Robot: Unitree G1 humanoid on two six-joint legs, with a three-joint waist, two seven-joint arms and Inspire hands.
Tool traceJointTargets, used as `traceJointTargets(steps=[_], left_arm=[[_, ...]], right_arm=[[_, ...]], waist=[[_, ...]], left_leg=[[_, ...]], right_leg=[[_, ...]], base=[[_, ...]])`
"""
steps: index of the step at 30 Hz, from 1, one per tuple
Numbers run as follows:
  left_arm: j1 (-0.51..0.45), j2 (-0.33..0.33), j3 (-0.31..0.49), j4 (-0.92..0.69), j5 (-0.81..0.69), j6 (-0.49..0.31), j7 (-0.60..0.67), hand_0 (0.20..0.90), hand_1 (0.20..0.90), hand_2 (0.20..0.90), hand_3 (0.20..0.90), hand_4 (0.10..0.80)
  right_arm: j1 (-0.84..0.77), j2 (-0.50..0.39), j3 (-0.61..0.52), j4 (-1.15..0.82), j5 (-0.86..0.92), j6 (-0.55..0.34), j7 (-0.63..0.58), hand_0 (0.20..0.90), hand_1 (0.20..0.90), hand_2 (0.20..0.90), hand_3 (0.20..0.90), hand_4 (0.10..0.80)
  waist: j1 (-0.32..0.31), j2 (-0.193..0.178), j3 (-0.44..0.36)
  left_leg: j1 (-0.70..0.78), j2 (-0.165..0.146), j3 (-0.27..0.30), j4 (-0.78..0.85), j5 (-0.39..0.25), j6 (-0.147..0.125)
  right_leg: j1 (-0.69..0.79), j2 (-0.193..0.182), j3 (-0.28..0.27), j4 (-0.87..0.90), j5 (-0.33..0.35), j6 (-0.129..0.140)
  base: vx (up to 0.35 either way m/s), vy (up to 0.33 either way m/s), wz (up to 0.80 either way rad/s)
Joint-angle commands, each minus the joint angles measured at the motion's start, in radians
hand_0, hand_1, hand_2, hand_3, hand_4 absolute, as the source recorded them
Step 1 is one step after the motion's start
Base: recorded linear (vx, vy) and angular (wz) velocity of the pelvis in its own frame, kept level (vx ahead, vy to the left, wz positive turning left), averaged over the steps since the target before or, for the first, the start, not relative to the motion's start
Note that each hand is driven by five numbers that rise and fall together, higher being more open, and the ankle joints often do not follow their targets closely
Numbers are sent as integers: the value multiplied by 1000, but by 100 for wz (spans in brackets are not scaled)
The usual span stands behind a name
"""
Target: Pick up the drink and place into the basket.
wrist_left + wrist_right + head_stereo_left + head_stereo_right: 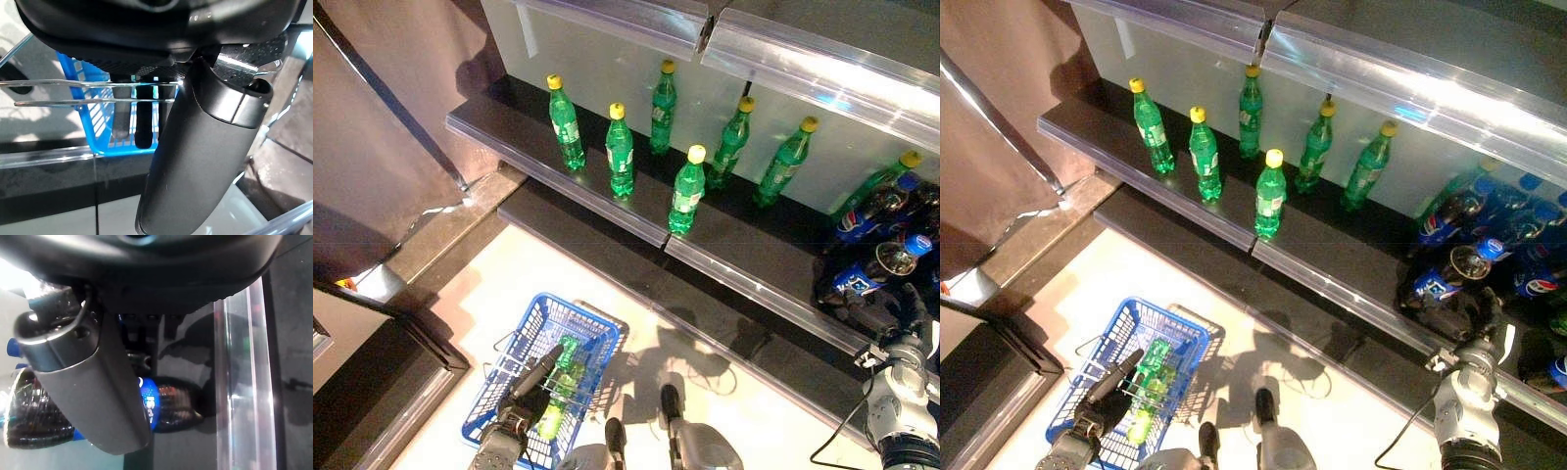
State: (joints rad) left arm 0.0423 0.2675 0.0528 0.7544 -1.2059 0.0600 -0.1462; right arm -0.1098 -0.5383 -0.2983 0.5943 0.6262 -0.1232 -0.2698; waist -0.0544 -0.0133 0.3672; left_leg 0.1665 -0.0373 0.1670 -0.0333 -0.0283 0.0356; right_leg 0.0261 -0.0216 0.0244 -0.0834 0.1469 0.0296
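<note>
Several dark cola bottles [867, 220] with blue labels and caps stand crowded at the right end of the black shelf [744, 250]. My right hand [891, 318] reaches up at the front of this group, its fingers straight and close to one blue-labelled bottle [164, 404], not closed round it. Low on the left hangs the blue basket [514, 348], and my left hand [524, 387] is curled round its wire handle [58, 93]. A green bottle [560, 382] lies inside the basket.
Several green bottles with yellow caps [620, 152] stand in two rows on the shelf's left and middle. A clear plastic rail [234, 382] edges the shelf front. A transparent upper shelf [822, 69] overhangs the bottles. Pale floor [509, 274] lies below.
</note>
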Motion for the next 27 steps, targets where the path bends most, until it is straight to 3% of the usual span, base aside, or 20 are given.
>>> traceJointTargets(steps=[1, 15, 27], left_arm=[[-117, 166, 27, -126, -39, -108, -178, 300, 300, 300, 200, 100], [-124, 183, 19, -128, -61, -111, -180, 300, 300, 300, 200, 100], [-171, 224, 7, -126, -85, -103, -174, 300, 300, 300, 200, 100]], right_arm=[[-87, -152, -59, 25, 20, -107, -37, 900, 900, 900, 900, 800], [-124, -186, -46, -19, -35, -98, -51, 900, 900, 900, 900, 800], [-211, -208, -22, 33, 82, -122, -73, 900, 900, 900, 900, 800]], waist=[[33, 1, -90], [42, 0, -68], [57, -8, -30]], left_leg=[[-181, -29, -106, 148, 13, 3], [-197, -31, -114, 159, 6, 7], [-229, -24, -120, 170, 2, 12]], right_leg=[[-11, 29, -76, 119, -89, 35], [-24, 34, -81, 127, -99, 30], [-43, 44, -83, 131, -98, 28]], base=[[3, -11, 10], [2, -2, 3], [-11, -24, 1]])
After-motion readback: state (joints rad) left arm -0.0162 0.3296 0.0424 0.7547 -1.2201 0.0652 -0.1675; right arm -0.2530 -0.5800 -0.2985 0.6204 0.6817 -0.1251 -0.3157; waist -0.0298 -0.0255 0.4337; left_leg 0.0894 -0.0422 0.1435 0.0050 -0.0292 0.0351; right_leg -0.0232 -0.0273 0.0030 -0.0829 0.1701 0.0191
